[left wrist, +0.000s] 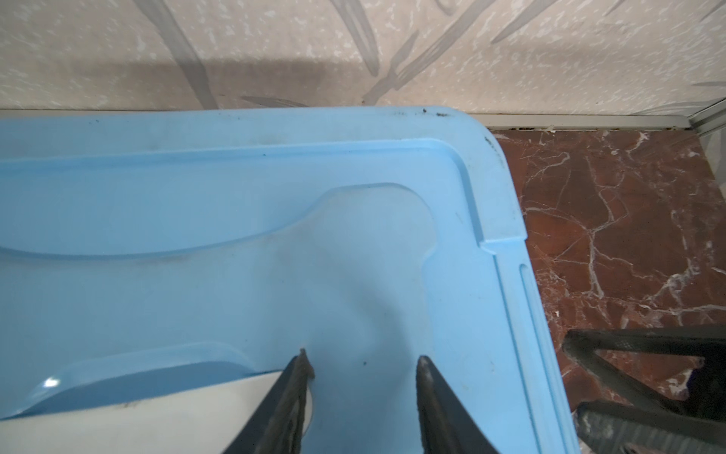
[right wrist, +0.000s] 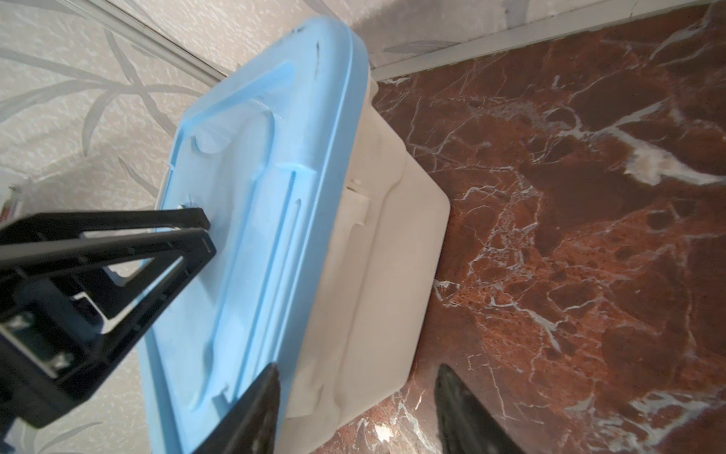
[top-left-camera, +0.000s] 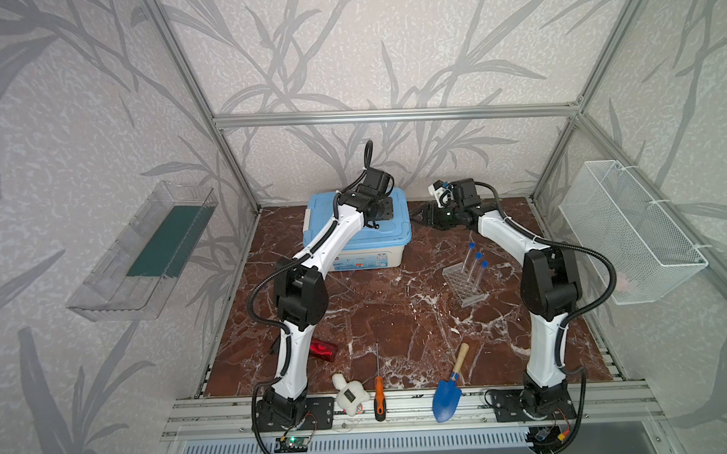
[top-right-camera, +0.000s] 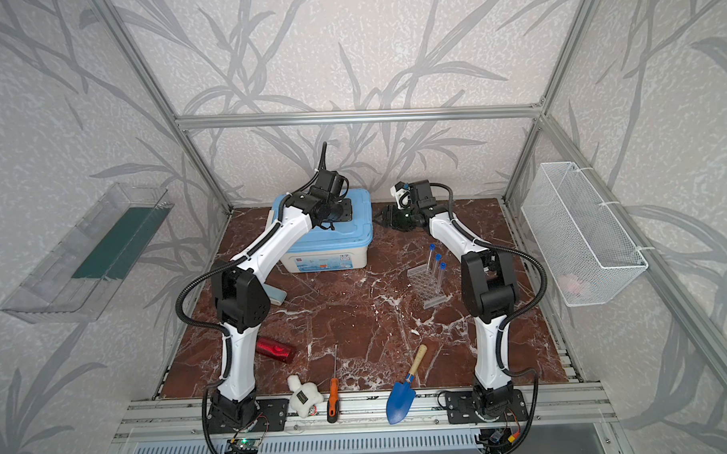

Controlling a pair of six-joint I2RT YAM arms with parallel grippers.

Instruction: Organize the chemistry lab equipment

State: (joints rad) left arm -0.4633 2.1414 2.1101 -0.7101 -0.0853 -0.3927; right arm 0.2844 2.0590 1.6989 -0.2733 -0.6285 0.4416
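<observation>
Reaching for a closed box while the test tubes stand racked nearby

A blue-lidded box (top-left-camera: 397,224) sits at the back of a red marble desk (top-left-camera: 377,319), with its lid on. The left hand (left wrist: 362,357) hovers just above the lid near the box's right end, fingers parted and released, grasping nothing. The right hand (right wrist: 357,369) is just off that same end and is also released. One of its fingers is over the lid's rim and the other is over bare desk beside the box's end wall, with no visible contact. The two hands are close together at that end of the box.

Three blue-capped test tubes (top-left-camera: 475,265) stand leaning in a clear grid rack (top-left-camera: 459,287). The rack is in front of the box and beyond its right end, near the right arm (top-left-camera: 548,279). No beaker, dish or rods can be made out.

The likely step is opening the box so the equipment can go inside.

Several things could go wrong:
- The hands are so near at one corner that they may knock each other.
- If the right hand pinches only the thin rim, it could slip off.
- That pinch could also drag the light box across the smooth desk instead of lifting the lid.
- If the left hand presses down, the lid would be pinned shut against the pull.
- When the right arm swings back from the box, it could topple the tall tubes and their rack
</observation>
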